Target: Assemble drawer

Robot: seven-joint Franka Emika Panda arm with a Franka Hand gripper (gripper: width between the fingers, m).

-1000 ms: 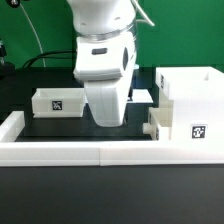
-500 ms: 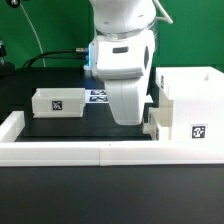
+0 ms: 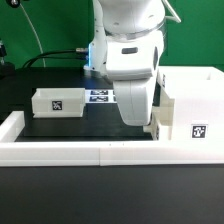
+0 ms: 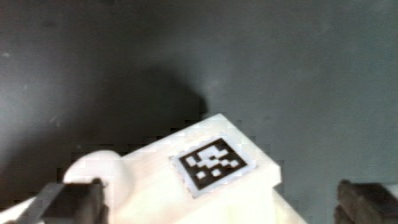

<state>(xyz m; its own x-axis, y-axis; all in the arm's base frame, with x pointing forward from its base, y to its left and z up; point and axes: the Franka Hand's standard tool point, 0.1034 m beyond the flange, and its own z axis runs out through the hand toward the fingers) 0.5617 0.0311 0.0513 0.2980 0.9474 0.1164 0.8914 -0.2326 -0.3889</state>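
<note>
The big white box housing (image 3: 190, 105) stands at the exterior view's right with a tag on its front. One small white tray (image 3: 56, 102) sits at the left. A second small tray (image 3: 153, 128) rests against the housing's left side, partly hidden by my arm. My gripper (image 3: 146, 120) hangs right over it. In the wrist view the tagged white tray (image 4: 210, 165) lies between my fingers (image 4: 79, 200), which stand wide apart. The gripper (image 4: 222, 205) is open; one finger is close to the tray, the other is well clear of it.
The long low white border wall (image 3: 80, 152) runs along the front and up the left side. The marker board (image 3: 100, 96) lies flat behind the arm. The tabletop is black.
My arm has moved toward the exterior view's right, from the table's middle to the tray beside the housing. The marker board has come into view behind it.
</note>
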